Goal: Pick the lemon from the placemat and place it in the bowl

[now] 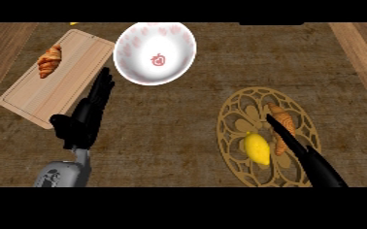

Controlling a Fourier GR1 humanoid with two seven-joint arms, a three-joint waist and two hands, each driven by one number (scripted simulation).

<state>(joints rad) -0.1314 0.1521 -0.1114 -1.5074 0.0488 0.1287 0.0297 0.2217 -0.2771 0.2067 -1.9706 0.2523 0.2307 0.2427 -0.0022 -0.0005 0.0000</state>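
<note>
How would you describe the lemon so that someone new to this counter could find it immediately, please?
Look to the right side of the counter for the round, golden openwork placemat. The lemon lies on its lower middle, just left of the right hand. It is plain bright yellow and oval, unlike the brown ridged croissant beside it.

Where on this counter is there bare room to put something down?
Bare counter lies between the bowl and the placemat, and right of the bowl. The placemat is crowded: lemon, croissant, right robot hand.

Lemon (257, 148) and croissant (282, 127) on placemat (237, 111) at right, bowl (155, 53) behind-left, cutting board (61, 80) far left
</note>
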